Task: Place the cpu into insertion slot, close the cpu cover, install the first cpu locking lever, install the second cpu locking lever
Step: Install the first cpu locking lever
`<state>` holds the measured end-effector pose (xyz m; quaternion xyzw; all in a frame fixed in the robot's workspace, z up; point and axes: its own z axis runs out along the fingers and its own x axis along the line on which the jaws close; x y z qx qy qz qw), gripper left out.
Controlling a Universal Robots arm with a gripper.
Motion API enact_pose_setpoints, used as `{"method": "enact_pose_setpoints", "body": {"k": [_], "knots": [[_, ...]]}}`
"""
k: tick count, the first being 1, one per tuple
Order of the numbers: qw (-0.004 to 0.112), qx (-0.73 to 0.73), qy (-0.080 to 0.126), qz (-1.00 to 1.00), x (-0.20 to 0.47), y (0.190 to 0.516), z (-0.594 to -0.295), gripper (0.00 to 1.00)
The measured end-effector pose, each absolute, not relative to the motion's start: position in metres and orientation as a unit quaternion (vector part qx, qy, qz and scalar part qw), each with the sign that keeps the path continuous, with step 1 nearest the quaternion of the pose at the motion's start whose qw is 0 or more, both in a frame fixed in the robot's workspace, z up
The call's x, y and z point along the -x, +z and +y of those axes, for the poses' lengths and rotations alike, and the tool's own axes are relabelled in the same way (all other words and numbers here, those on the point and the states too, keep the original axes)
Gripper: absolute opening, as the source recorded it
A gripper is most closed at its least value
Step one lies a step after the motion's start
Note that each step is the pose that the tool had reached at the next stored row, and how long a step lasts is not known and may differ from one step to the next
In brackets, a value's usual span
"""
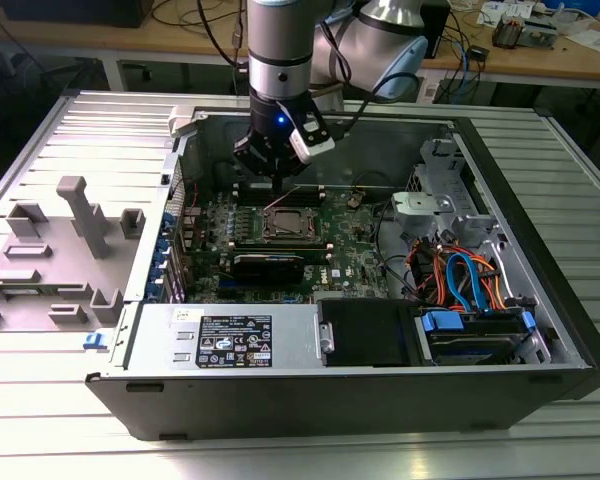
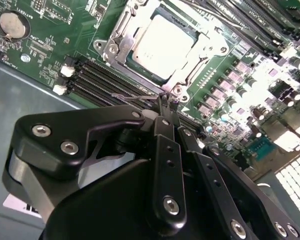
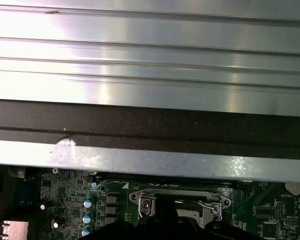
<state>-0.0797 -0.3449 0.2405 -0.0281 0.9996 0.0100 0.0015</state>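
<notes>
Over the motherboard (image 1: 350, 250), inside the open computer case (image 1: 330, 400) lying flat on the bench (image 1: 540, 440): the arm comes straight down, with the gripper (image 1: 278, 182) just above the insertion slot (image 1: 263, 232).

Status:
- cpu (image 2: 162, 42) is seated in the insertion slot (image 2: 177, 90). Its dull silver top shows through the window of the cpu cover (image 2: 200, 60).
- cpu cover is down flat over the chip, its frame sitting on the slot rim.
- locking lever (image 2: 135, 96) is a thin wire running along the slot edge next to the memory slots (image 2: 97, 75). In the exterior view it is tilted up off the board, not latched.
- In the second wrist view the jaws are closed, tips pinching the lever's free end at the gripper (image 2: 163, 101).

Surroundings: a coin battery (image 2: 12, 25) sits on the board well away from the slot. Orange and blue cables (image 1: 460, 275) are bundled in the case on the exterior view's right. Grey fixtures (image 1: 80, 215) stand on the bench on the exterior view's left.
</notes>
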Motion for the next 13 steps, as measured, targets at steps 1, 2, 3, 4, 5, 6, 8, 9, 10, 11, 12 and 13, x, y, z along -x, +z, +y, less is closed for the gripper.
{"method": "enact_pose_setpoints", "body": {"k": [1, 2, 3, 4, 5, 6, 8, 9, 10, 11, 12, 13], "knots": [[0.001, 0.027, 0.010, 1.000, 0.0796, 0.2399, -0.3448, 0.11], [0.001, 0.026, 0.010, 1.000, 0.0793, 0.2391, -0.3444, 0.11], [0.001, 0.026, 0.010, 1.000, 0.0783, 0.2380, -0.3429, 0.11], [0.001, 0.026, 0.010, 1.000, 0.0775, 0.2371, -0.3425, 0.11], [0.002, 0.026, 0.010, 1.000, 0.0769, 0.2366, -0.3422, 0.11], [0.002, 0.026, 0.010, 1.000, 0.0763, 0.2360, -0.3420, 0.11], [0.001, 0.026, 0.010, 1.000, 0.0757, 0.2334, -0.3418, 0.11], [0.001, 0.026, 0.010, 1.000, 0.0756, 0.2326, -0.3418, 0.11], [0.001, 0.026, 0.010, 1.000, 0.0754, 0.2321, -0.3418, 0.11], [0.001, 0.026, 0.010, 1.000, 0.0752, 0.2314, -0.3415, 0.11], [0.001, 0.026, 0.010, 1.000, 0.0747, 0.2309, -0.3415, 0.11], [0.001, 0.026, 0.010, 1.000, 0.0741, 0.2306, -0.3414, 0.11]]}}
